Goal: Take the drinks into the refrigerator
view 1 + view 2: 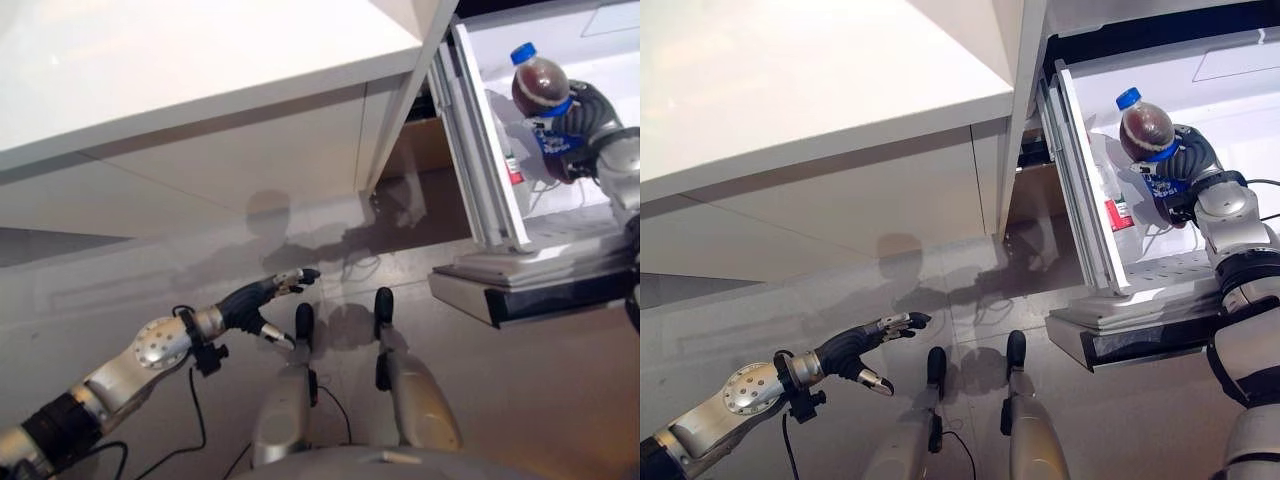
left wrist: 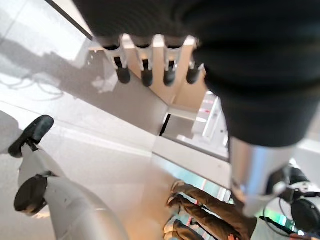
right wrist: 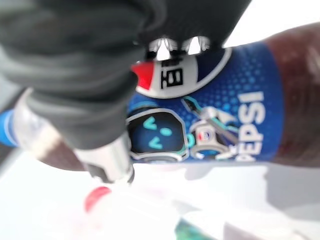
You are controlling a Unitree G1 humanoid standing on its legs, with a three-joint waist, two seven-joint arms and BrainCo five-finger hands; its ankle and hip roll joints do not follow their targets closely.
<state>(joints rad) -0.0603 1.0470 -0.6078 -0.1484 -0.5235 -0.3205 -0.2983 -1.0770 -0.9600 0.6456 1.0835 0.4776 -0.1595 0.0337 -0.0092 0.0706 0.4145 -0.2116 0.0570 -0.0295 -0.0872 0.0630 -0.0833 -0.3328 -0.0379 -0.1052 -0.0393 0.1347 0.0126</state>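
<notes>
Holding the dark cola bottle with a blue cap and blue label (image 1: 1146, 132), the right hand (image 1: 1188, 160) has its fingers wrapped around it inside the open white fridge (image 1: 1160, 75). The bottle could slip or bump the white fridge drawer if the hold is loose. It is tilted well over, cap toward the far side. The left hand (image 1: 855, 350) hangs low, fingers loose, holding nothing.

bright light glares off the white counter (image 1: 150, 60) top. soft shadows fall on the floor (image 1: 520, 400). the bottle (image 3: 210, 110) in the right wrist view is blurred.
</notes>
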